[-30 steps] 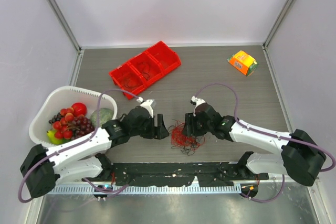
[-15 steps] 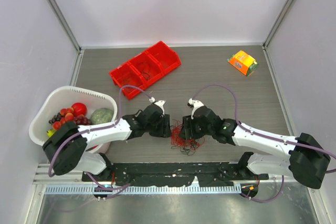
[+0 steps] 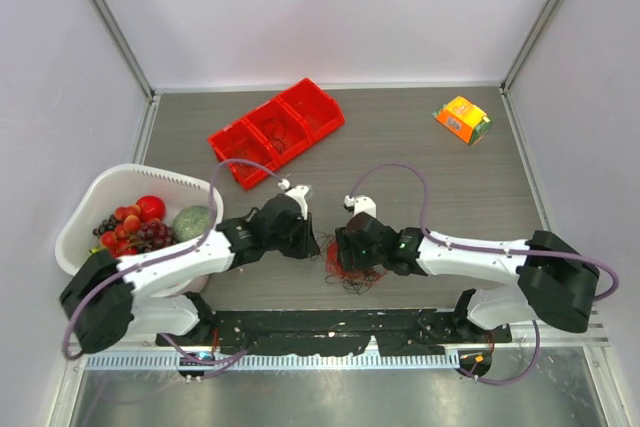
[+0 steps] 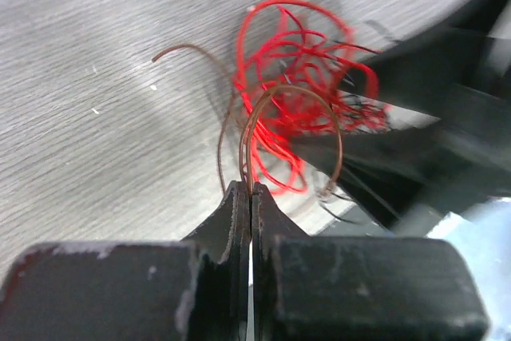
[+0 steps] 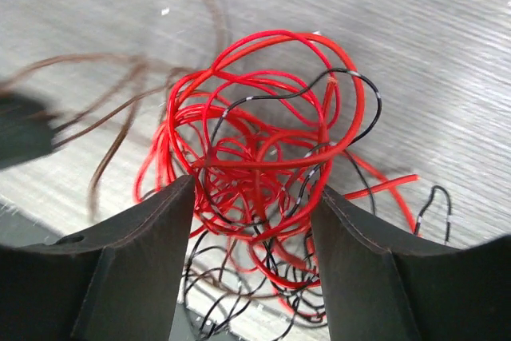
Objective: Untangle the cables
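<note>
While the left end effector (image 4: 250, 197) clamps a brown wire (image 4: 243, 145) and the right end effector (image 5: 251, 205) gapes empty astride the cables (image 5: 255, 149) on the counter (image 3: 420, 157), tugging now could tighten knots or drag the clump

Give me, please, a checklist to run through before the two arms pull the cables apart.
1. Left end effector shut on the brown cable: ok.
2. Right end effector shut on a cable: not ok; its jaws stand open, astride the red cables.
3. Brown cable free of the red cables: not ok; its loop crosses them.
4. Black cable free of the red ones: not ok; it threads through them.
5. Left grip firm enough for a pull: cannot tell.
</note>
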Tool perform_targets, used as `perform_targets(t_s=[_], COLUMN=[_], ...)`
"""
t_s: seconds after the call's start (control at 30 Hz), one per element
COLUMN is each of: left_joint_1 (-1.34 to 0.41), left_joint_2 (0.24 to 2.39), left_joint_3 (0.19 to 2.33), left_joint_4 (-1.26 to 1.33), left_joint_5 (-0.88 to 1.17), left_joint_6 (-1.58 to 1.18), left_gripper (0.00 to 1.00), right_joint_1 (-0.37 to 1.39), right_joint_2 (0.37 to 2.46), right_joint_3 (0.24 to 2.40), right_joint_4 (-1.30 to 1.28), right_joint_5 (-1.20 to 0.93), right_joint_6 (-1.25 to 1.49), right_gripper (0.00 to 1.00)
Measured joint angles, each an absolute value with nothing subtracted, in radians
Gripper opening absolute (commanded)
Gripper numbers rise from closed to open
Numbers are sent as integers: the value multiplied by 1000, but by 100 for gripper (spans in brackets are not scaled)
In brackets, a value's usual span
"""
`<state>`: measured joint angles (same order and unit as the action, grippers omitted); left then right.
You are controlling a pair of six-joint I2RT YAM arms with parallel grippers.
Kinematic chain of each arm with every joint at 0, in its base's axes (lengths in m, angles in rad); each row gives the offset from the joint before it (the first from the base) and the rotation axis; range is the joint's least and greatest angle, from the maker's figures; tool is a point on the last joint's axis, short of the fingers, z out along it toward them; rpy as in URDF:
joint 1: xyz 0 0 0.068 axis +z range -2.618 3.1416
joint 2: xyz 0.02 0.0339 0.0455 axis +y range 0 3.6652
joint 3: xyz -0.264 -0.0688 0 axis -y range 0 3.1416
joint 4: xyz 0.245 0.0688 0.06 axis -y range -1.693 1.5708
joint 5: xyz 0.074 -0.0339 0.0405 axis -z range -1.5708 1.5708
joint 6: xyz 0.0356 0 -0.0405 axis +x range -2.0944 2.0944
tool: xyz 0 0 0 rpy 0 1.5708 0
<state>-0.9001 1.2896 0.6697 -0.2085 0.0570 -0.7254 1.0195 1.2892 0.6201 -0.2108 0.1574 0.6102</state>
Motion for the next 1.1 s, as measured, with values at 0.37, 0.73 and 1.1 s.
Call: perform_targets(t_s=[0.37,0.73,1.1], left_joint_1=[-900,-900,-900], left_joint_2=[687,495,459], left_joint_3=[946,1135,1239], left_joint_4=[-519,-760,-826], left_joint_5=[-80,-273,-327], left_joint_6=[-622,-566,-566], left_gripper=[0,0,0], right_joint_1=[994,785,594], right_joint_2=[1458,1394,1318], right_joint_3=[721,702,692], right_joint_4=[-369,-449,-538], right_joint_5=[502,555,573], right_joint_6=[708,719,704], right_gripper=[63,69,71])
